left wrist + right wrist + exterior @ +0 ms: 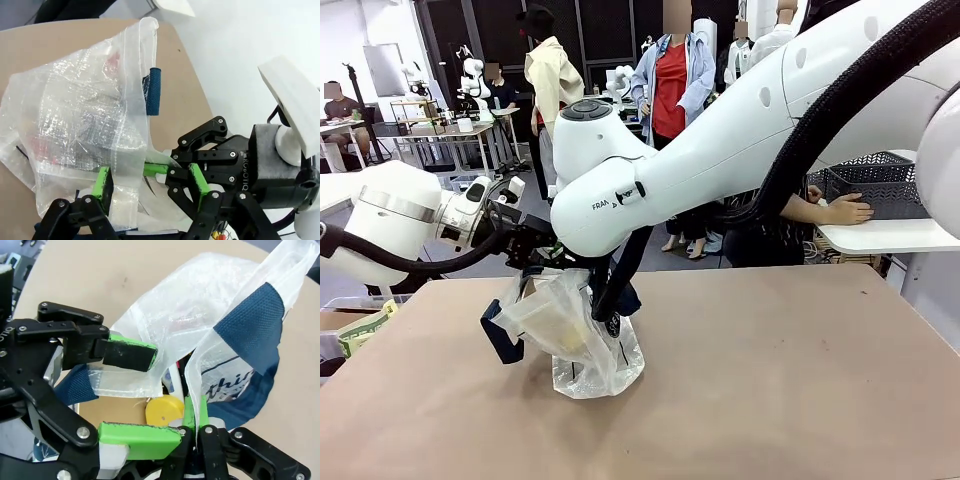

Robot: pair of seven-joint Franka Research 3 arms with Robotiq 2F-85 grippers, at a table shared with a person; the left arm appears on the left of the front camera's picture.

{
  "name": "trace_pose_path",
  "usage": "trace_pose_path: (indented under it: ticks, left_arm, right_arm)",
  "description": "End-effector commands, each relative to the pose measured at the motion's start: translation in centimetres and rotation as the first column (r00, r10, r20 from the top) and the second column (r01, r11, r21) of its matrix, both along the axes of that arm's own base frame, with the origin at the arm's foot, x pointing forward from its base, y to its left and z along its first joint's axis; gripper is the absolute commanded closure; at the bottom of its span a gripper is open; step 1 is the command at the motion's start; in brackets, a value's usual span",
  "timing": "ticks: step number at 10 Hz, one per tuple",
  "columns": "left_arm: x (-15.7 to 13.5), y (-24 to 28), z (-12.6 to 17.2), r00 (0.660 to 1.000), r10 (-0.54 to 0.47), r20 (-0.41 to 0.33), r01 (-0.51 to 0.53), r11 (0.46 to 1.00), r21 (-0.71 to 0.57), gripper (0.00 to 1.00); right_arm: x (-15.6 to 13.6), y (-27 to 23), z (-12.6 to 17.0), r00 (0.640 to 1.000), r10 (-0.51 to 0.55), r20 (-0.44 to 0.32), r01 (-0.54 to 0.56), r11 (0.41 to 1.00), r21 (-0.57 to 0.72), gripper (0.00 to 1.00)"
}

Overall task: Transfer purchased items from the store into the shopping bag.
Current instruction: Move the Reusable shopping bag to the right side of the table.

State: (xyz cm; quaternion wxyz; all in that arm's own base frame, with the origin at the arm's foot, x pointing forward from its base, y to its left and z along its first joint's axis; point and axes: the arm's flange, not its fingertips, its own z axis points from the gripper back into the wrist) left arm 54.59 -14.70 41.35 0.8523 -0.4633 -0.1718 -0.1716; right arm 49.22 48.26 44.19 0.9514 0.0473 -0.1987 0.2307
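From the front, the shopping bag (582, 345) stands on the table (770, 380), both arms at its mouth; "FRA" shows on one arm. In the left wrist view, the left gripper (150, 182) is spread wide, one finger inside the rim. In the right wrist view, the right gripper (196, 410) is pinched on bag film; print reads "thi". It looks flimsy and slippery, so the straps seem the best hold.

Front camera across table; both wrist cameras close, apparently sharing the shopping bag (575, 335).
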Motion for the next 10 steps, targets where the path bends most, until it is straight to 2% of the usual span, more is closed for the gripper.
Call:
trace_pose_path:
  ticks: [1, 8, 10]
  left_arm:
    - [0.5, -1.4, -0.4, 1.0, -0.029, -0.011, 0.03, 0.999, 0.022, 0.23]
    - [1.9, -2.8, -1.2, 0.997, -0.014, -0.079, 0.024, 0.993, 0.118, 0.23]
    - [2.1, -2.9, -1.3, 0.995, -0.015, -0.098, 0.028, 0.99, 0.138, 0.6]
  right_arm:
    - [-0.2, 1.4, -0.2, 0.999, 0.024, 0.025, -0.024, 1.0, -0.004, 1.0]
    - [-1.0, 1.3, 0.0, 0.998, 0.052, 0.044, -0.053, 0.998, 0.032, 1.0]
    - [-0.9, 1.2, 0.0, 0.998, 0.049, 0.041, -0.05, 0.998, 0.03, 1.0]
